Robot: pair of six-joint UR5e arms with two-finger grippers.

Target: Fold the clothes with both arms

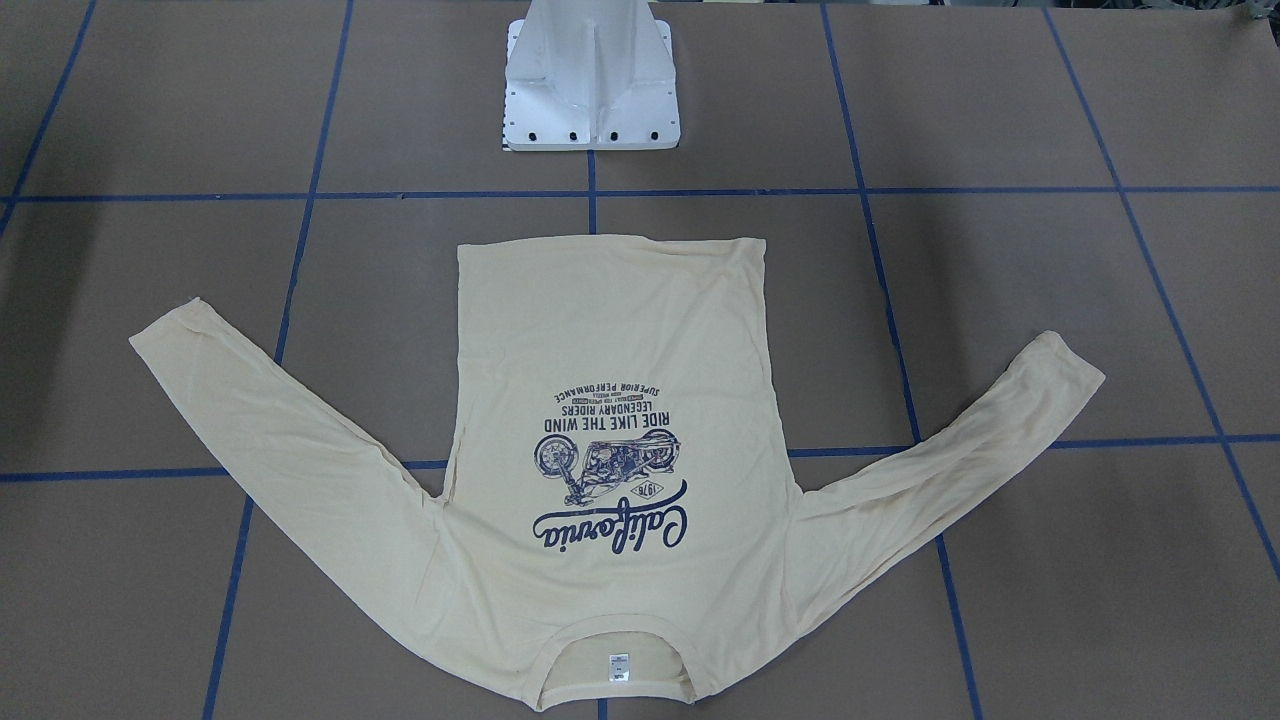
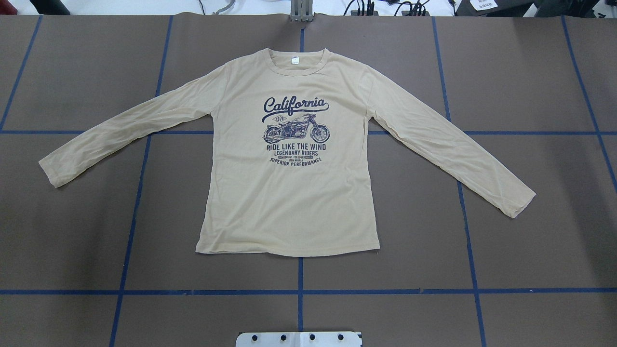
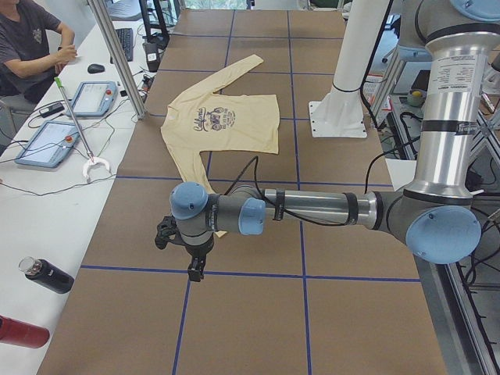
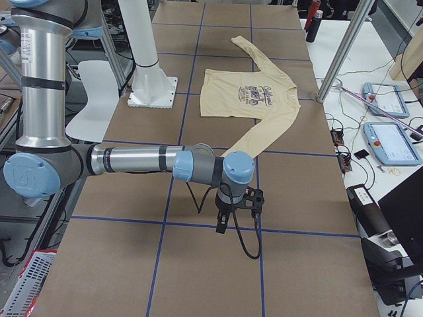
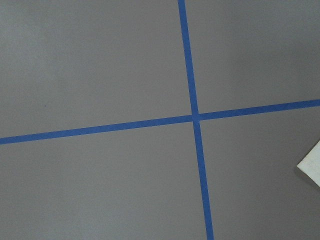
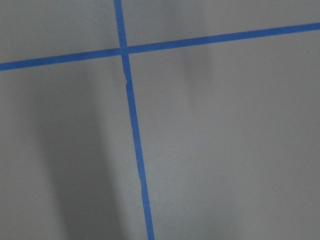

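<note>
Left fingers: cannot tell how far apart, showing only in the side view.
Left gripper (image 3: 194, 266): hanging over the table (image 2: 72, 241), pointing down, at the left end, near the T-shirt's left cuff (image 2: 50, 173); cannot tell whether it is over the cuff or just beside it.
Left wrist view: looking down on a blue tape (image 5: 192, 117) crossing; a pale corner (image 5: 312, 167) is peeking in at its right edge.
Right fingers: cannot tell the gap either, side view only.
Right gripper (image 4: 223, 221): hanging over bare table at the right end, pointing down, just past the right cuff (image 2: 518, 202).
Right wrist view: showing only brown table and a tape crossing.
Left arm (image 3: 312, 207): reaching out low and level over the table from the robot's side.
Right arm (image 4: 132, 160): doing the same at the other end.
T-shirt (image 2: 289, 207): lying flat, unfolded, print up, in the table's middle; collar at the far side, hem on the near side toward the pedestal base (image 1: 590, 80).
Sleeves: spreading left and right, both slanting toward the near side.
Print (image 2: 295, 130): navy "California" with motorcycle, facing up on the chest.
Neck label (image 2: 295, 60): white, showing inside the collar.
Person (image 3: 31, 39): sitting at the side desk beyond the table's far edge.
Tablets (image 3: 94, 98): lying on that desk.
Bottles (image 3: 47, 275): lying on the desk, one black, one red.
</note>
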